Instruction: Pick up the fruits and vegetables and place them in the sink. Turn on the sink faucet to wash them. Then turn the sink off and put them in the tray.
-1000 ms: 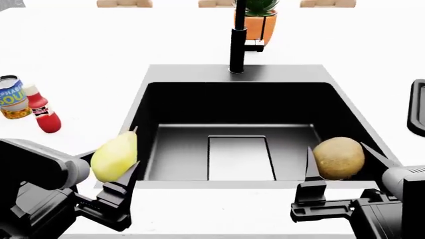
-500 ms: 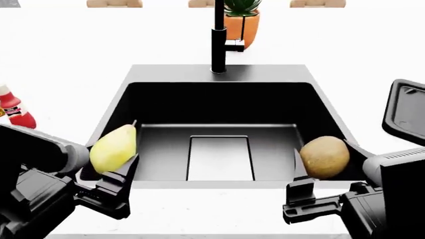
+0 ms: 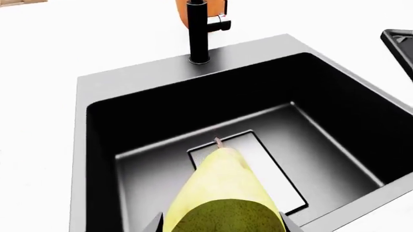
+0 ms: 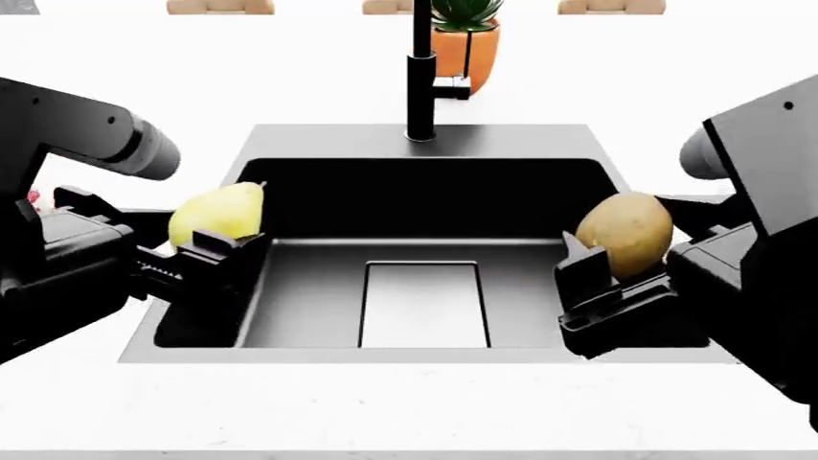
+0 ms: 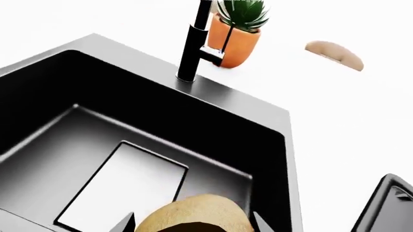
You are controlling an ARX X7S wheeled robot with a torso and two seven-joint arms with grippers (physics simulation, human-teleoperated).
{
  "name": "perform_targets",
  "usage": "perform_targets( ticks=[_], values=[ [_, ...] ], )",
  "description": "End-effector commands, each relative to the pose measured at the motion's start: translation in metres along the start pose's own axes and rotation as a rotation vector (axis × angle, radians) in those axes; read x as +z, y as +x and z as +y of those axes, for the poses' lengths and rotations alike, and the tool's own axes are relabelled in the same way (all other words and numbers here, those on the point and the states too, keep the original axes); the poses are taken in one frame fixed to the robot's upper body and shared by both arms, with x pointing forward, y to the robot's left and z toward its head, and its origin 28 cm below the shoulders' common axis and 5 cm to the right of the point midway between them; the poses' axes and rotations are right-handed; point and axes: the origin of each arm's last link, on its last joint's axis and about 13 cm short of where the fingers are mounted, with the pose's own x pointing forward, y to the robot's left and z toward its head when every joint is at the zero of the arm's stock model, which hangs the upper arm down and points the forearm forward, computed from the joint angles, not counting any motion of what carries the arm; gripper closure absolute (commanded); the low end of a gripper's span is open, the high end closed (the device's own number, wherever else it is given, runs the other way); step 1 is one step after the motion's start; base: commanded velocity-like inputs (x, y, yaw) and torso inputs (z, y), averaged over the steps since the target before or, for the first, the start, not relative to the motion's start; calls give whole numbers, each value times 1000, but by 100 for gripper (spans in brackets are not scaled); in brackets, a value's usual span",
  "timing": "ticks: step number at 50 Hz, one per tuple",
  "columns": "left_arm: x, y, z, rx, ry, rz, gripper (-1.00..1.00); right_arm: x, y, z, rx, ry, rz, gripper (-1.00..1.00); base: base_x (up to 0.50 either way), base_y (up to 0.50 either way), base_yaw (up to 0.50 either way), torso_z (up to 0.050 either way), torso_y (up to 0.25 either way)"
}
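A yellow-green pear point(image 4: 220, 213) is held by my left gripper point(image 4: 215, 244) above the sink's left wall; in the left wrist view the pear point(image 3: 223, 193) fills the space between the jaws of that gripper point(image 3: 223, 224), stem towards the drain plate point(image 3: 271, 179). My right gripper point(image 4: 616, 270) is shut on a brown oval point(image 4: 625, 233) over the right side of the basin, the oval point(image 5: 193, 215) sitting in that gripper point(image 5: 193, 223). The black sink point(image 4: 422, 139) lies between both arms. The black faucet point(image 4: 420, 81) stands behind it. The tray point(image 5: 387, 208) shows right of the sink.
An orange plant pot point(image 4: 463, 43) stands just behind the faucet to its right. White countertop point(image 4: 409, 412) surrounds the sink. Tan chair backs point(image 4: 217, 6) line the far edge. My right arm point(image 4: 767, 220) covers the counter right of the sink in the head view.
Both arms have risen and moved forward over the sink, each carrying its piece. Earlier the head view shifted, sliding the scene to the left; the bottle stayed at the left edge and the can slid almost wholly out of view.
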Motion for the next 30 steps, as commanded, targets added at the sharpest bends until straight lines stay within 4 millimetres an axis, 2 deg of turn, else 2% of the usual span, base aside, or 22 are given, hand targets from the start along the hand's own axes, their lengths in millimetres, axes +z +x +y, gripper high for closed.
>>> perform_targets(
  ticks=[1, 8, 30],
  values=[
    [31, 6, 9, 6, 3, 69, 100, 35, -1, -10, 93, -22, 81, 100, 0, 0, 0, 0, 0],
    [31, 8, 10, 21, 9, 74, 100, 33, 5, -9, 97, -18, 102, 100, 79, 0, 0, 0, 0],
    [29, 7, 8, 23, 24, 78, 100, 30, 7, -7, 124, -23, 121, 100, 489, 0, 0, 0, 1]
  ],
)
